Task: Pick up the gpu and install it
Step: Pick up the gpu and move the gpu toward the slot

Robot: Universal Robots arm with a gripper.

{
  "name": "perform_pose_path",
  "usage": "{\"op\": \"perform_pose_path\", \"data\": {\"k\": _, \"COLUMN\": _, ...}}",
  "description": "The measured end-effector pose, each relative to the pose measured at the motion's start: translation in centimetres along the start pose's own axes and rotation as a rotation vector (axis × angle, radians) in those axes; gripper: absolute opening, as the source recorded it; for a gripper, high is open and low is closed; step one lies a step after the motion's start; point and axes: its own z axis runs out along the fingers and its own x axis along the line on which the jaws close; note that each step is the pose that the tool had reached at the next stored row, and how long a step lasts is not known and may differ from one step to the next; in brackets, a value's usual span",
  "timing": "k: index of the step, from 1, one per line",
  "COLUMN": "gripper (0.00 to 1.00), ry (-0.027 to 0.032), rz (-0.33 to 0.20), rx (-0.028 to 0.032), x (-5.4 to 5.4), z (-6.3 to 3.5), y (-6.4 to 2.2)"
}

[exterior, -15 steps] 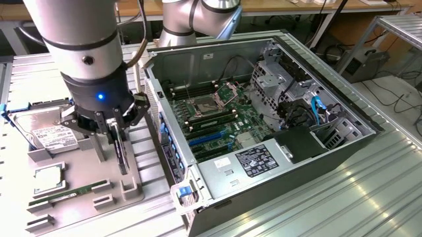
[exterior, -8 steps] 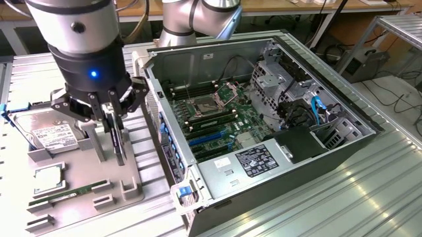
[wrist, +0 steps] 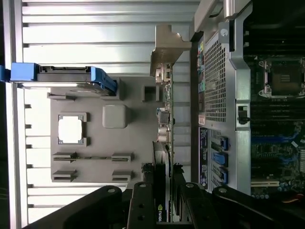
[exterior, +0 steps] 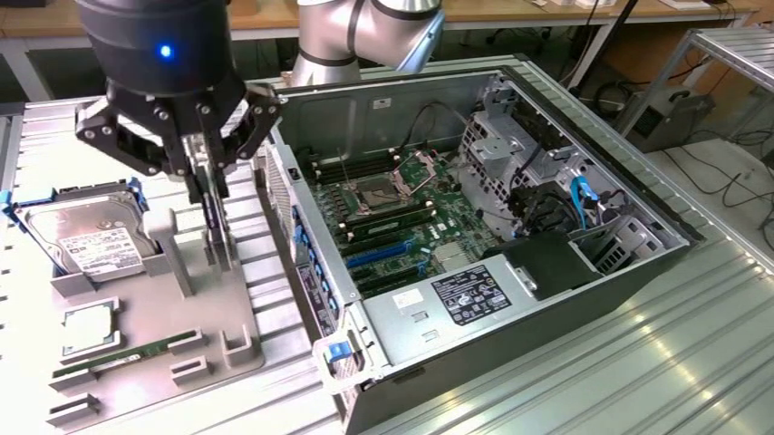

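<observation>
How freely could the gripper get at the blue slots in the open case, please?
Probably freely: the case lies open on top, nothing covers the blue slots, though the gripper is clamped on the gpu.

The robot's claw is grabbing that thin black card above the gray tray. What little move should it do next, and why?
Probably lift a bit further straight up. The gripper looks closed on the gpu, which hangs upright in the air above the gray tray beside the open computer case. Going sideways first could snag it on the case's edge.
</observation>
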Motion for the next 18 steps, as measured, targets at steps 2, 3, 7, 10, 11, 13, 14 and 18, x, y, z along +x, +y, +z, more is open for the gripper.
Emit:
{"op": "perform_pose_path", "data": {"k": 2, "gripper": 0.26, "ry": -0.0002, "rz": 0.000, "rx": -0.0009, "x": -0.6, "z": -1.07, "y": 0.06}}
{"op": "perform_pose_path", "data": {"k": 3, "gripper": 0.26, "ry": -0.0001, "rz": 0.000, "rx": -0.0013, "x": -0.9, "z": -1.64, "y": 0.09}}
{"op": "perform_pose_path", "data": {"k": 7, "gripper": 0.26, "ry": 0.0000, "rz": 0.000, "rx": -0.0055, "x": -2.7, "z": -3.48, "y": 0.20}}
{"op": "perform_pose_path", "data": {"k": 10, "gripper": 0.26, "ry": 0.0002, "rz": 0.000, "rx": -0.0111, "x": -4.1, "z": -4.45, "y": 0.27}}
{"op": "perform_pose_path", "data": {"k": 11, "gripper": 0.26, "ry": 0.0003, "rz": 0.000, "rx": -0.0142, "x": -4.6, "z": -4.74, "y": 0.29}}
{"op": "perform_pose_path", "data": {"k": 13, "gripper": 0.26, "ry": 0.0005, "rz": 0.000, "rx": -0.0270, "x": -5.9, "z": -5.29, "y": 0.33}}
{"op": "perform_pose_path", "data": {"k": 14, "gripper": 0.26, "ry": 0.0005, "rz": 0.001, "rx": -0.0317, "x": -6.3, "z": -5.45, "y": 0.35}}
{"op": "perform_pose_path", "data": {"k": 18, "gripper": 0.26, "ry": 0.0011, "rz": 0.001, "rx": -0.0531, "x": -8.2, "z": -5.74, "y": 0.39}}
